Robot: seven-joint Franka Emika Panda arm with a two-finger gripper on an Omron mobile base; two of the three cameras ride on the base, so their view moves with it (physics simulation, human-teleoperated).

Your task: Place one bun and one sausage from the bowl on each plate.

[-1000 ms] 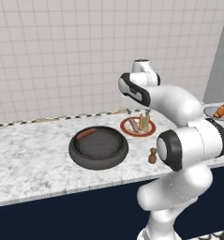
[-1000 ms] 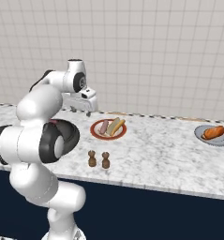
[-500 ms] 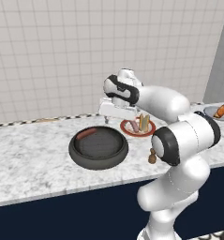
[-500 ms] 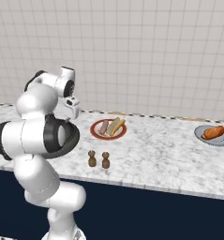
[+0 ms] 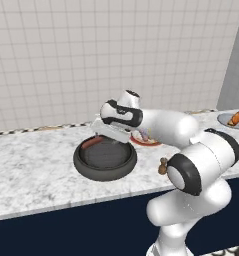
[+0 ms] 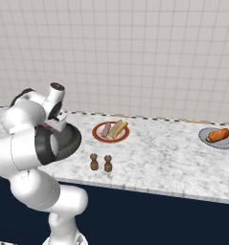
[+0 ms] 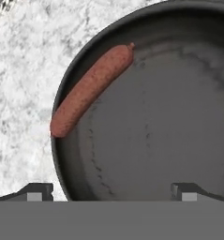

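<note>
I hold the gripper (image 7: 111, 191) above the bowl (image 5: 105, 159), fingers spread wide, nothing between them. The sausage (image 7: 91, 89) lies alone against the bowl's rim. I judge it best to centre over its middle, jaws across its width, before descending.

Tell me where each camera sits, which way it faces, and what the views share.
Left base view: behind the arm's left, looking forward and down at the counter; the arm rises lower right, over the bowl.
Right base view: behind its right; the arm at left hides part of the bowl.
Hand view: on the hand, looking down into the bowl at the sausage; fingertips at the bottom.
All share the bowl; both base views the red plate.
</note>
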